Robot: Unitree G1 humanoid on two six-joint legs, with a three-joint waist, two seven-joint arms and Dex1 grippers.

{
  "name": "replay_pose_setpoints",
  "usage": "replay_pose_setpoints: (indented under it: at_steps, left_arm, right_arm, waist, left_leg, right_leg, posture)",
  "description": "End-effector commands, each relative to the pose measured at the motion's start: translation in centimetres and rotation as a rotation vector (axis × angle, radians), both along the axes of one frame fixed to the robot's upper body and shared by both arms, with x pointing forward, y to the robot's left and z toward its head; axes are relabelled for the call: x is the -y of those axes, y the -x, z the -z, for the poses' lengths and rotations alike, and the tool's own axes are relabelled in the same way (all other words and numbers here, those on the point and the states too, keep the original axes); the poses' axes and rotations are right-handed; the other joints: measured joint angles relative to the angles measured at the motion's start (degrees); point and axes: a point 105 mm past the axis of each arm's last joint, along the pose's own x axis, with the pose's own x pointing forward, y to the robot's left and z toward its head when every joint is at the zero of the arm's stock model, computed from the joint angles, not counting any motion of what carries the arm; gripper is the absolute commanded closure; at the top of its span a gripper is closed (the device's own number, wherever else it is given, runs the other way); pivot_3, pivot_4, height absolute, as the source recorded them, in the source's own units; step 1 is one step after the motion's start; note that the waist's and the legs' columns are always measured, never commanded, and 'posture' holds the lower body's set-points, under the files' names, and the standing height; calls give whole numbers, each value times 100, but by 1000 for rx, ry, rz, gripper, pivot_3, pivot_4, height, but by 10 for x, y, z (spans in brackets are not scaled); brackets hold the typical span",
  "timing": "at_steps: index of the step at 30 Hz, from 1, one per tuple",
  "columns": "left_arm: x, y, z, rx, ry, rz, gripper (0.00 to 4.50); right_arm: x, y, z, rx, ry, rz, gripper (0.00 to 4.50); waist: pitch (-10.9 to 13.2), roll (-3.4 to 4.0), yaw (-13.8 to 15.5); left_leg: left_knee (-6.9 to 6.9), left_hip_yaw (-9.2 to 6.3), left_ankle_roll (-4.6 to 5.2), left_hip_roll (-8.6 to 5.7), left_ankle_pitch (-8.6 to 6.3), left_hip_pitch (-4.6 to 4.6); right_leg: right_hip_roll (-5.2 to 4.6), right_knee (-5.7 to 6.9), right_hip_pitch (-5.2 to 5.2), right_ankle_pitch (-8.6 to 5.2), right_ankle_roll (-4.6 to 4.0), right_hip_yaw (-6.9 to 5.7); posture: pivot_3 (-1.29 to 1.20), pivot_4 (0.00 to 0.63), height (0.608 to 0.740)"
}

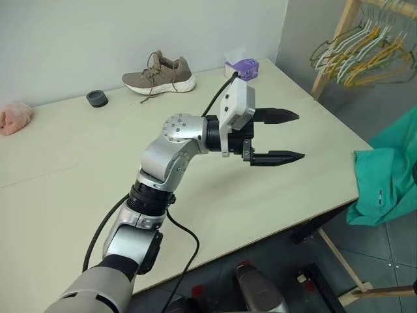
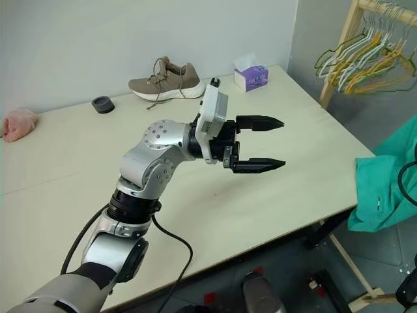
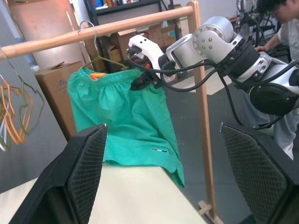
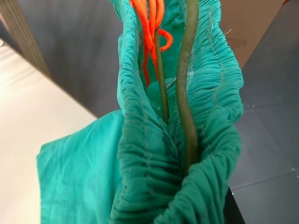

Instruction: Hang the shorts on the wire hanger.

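The teal-green shorts (image 3: 126, 112) hang beside the table's near right corner, their gathered waistband threaded on the olive wire hanger (image 4: 188, 98). An orange drawstring (image 4: 152, 28) shows at the waistband. The hanger's hook (image 3: 92, 39) rises to the wooden rail (image 3: 56, 41); I cannot tell whether it rests on it. My right gripper (image 3: 141, 80) is shut on the bunched waistband and hanger wire. My left gripper (image 1: 298, 135) hovers open above the table (image 1: 78, 169), pointing toward the shorts (image 1: 384, 176) with nothing between its fingers (image 3: 86, 168).
A tan shoe (image 1: 159, 73), a purple tissue box (image 1: 242, 67), a small black round object (image 1: 97, 98) and a pink cloth (image 1: 14, 117) lie along the table's far side. A wooden rack (image 1: 335, 49) carries several wire hangers. A person (image 3: 285, 28) stands behind my right arm.
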Motion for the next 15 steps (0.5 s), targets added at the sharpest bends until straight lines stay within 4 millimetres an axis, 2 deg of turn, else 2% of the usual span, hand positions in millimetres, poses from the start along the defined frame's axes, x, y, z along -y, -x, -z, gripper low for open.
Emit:
replay_pose_setpoints:
  at_steps: [1, 4, 8, 11, 15]
  left_arm:
    - [0, 1, -15, 48, 42, 0, 396]
    - [2, 1, -17, 55, 47, 4, 396]
    - [4, 2, -18, 66, 51, 14, 396]
    - [5, 2, -19, 71, 52, 19, 396]
    - [8, 3, -20, 75, 55, 29, 396]
  right_arm:
    - [10, 12, -30, 87, 91, 64, 4500]
    - [26, 25, -34, 109, 98, 176, 4500]
    - [38, 35, -36, 144, 65, 273, 4500]
    - [41, 39, -36, 154, 38, 302, 4500]
    - [42, 42, -25, 130, -46, 329, 4500]
  waist:
    - [0, 0, -2]
    - [3, 0, 7]
    - [5, 0, 8]
    - [8, -5, -3]
    - [11, -6, -22]
  left_leg:
    - [0, 0, 0, 0, 0, 0]
    - [0, 0, 0, -1, 0, 0]
    - [0, 1, 0, -2, 0, -1]
    - [0, 1, 0, -1, 0, -1]
    - [-1, 1, 0, 0, 0, -1]
  right_leg:
    - [1, 0, 0, 0, 0, 0]
    - [0, 0, 0, 0, 0, 2]
    - [-1, -2, 0, 0, 0, 4]
    - [0, -2, 0, 0, 0, 4]
    - [2, -2, 0, 0, 0, 5]
  posture:
    - [-403, 142, 740]
    - [-408, 140, 740]
    - [-413, 140, 740]
    - [-417, 142, 740]
    - [-419, 143, 740]
